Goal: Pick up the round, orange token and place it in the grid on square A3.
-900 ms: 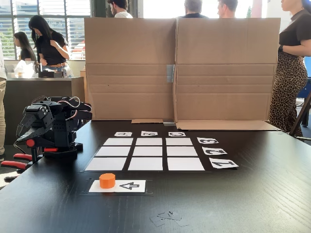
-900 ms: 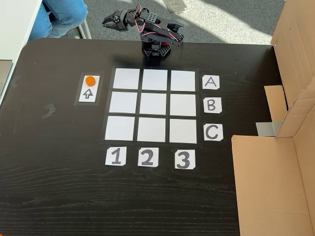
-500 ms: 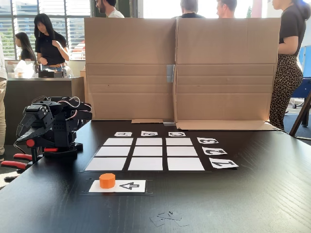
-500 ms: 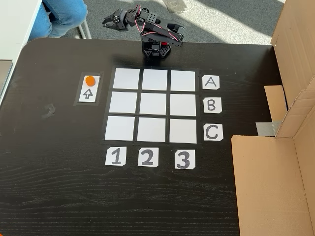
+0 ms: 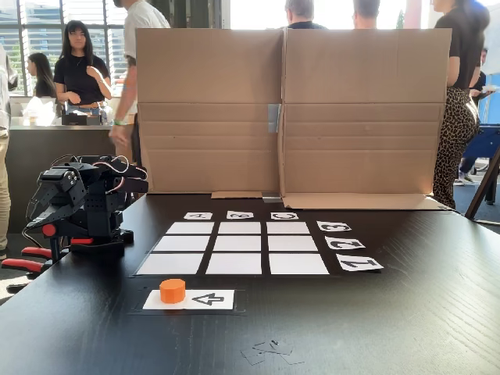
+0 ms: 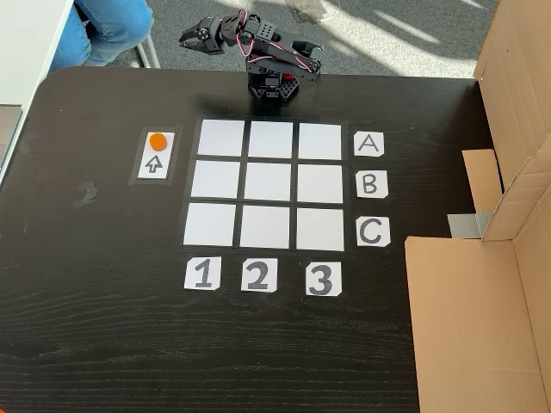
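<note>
You're working on a dark wood-grain table [image 6: 103, 344] — its grain shows clearly in both fixed views. A tall folded cardboard screen [image 5: 285, 109] stands along the table's far edge in a fixed view, and its flaps [image 6: 469, 318] spread over the right side of the other. Behind the screen, people [image 5: 78, 70] stand about a bright room with big windows [image 5: 74, 19] at upper left. A dark counter [image 5: 62, 152] sits below them. Daylight streaks the grey floor [image 6: 387, 34] beyond the table — a seated person's blue jeans [image 6: 112, 26] show there.
</note>
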Robot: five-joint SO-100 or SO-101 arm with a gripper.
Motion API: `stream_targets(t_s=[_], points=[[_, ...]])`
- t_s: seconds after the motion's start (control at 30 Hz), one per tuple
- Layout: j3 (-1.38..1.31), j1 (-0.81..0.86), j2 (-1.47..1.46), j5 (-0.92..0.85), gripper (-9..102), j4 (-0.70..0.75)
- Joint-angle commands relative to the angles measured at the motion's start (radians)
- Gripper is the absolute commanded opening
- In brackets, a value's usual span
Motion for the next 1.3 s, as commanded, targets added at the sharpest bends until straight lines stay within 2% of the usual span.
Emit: stream_targets(t_s=[0.0, 0.13, 0.23, 0.5, 0.8, 0.93, 1.0, 1.13, 1.27], points=[[0.000, 0.002, 0.006, -0.003, 4, -0.011], [-0.012, -0.006, -0.021, -0.015, 27, -0.005], [-0.051, -0.026, -0.084, -0.103, 42, 0.026], [-0.446, -0.160, -0.442, -0.141, 53, 0.216], [-1.040, -0.298, -0.894, -0.100, 59, 0.526], [-1.289, -0.318, -1.104, -0.100, 66, 0.660], [-1.365, -0.336, -1.193, -0.103, 70, 0.684], [-1.428, -0.374, -1.330, -0.155, 92, 0.693], [-1.439, -0.400, -1.419, -0.189, 97, 0.658]])
